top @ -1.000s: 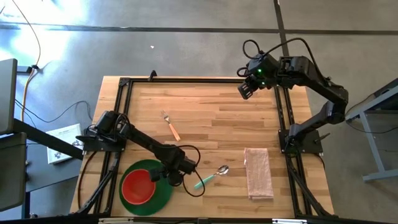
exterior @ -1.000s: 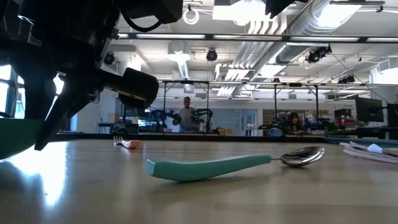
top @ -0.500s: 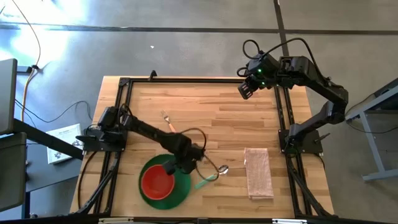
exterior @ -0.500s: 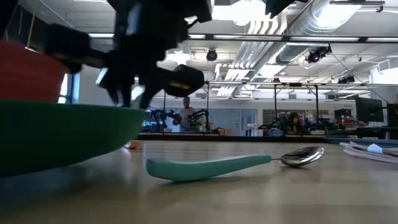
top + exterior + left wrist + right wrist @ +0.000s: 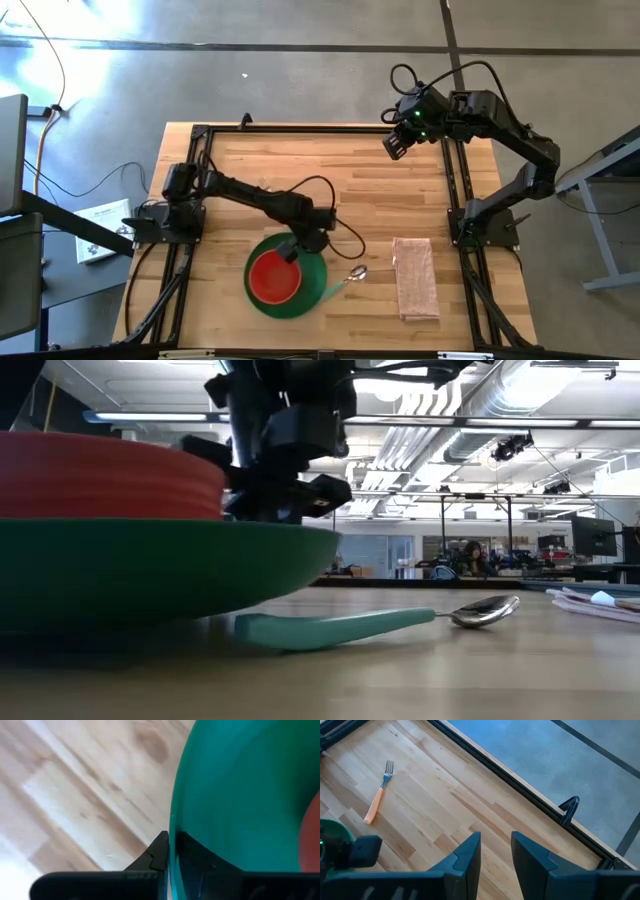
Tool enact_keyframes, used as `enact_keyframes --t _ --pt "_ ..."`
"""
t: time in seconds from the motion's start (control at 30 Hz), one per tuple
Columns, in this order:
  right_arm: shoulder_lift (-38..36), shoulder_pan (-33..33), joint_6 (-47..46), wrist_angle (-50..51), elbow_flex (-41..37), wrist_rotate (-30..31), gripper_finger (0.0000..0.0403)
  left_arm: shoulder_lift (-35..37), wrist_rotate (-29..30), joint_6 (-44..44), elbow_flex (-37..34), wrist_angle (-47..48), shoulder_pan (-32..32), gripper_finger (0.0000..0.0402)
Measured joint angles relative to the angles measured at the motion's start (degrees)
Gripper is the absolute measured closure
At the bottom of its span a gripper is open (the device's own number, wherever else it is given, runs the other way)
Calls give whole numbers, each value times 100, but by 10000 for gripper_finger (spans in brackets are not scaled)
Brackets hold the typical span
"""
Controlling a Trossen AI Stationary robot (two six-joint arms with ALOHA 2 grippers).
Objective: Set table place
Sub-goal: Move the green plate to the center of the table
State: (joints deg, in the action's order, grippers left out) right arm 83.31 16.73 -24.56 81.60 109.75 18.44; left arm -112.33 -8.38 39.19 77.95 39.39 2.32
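Plate dragged rightward by left end effector, hiding spoon handle.

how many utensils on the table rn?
2: the spoon beside the green plate, handle partly under its rim; the fork behind the plate, hidden by the left arm from above.

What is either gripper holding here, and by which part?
The left gripper pinches the green plate by its rim, red bowl resting on it. The right gripper holds nothing.
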Motion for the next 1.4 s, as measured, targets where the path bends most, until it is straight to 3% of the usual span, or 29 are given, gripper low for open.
enact_keyframes --t 0.47,1.07,1.4 --pt "0 -2 -48 0 0 0 304 0 59 -493 2 -929 629 381" --pt "0 -2 -66 0 0 -87 304 0 715 -1665 4 -2029 1538 380" --pt "0 -2 -48 2 0 -87 304 -44 992 -1909 4 -2051 1842 380"
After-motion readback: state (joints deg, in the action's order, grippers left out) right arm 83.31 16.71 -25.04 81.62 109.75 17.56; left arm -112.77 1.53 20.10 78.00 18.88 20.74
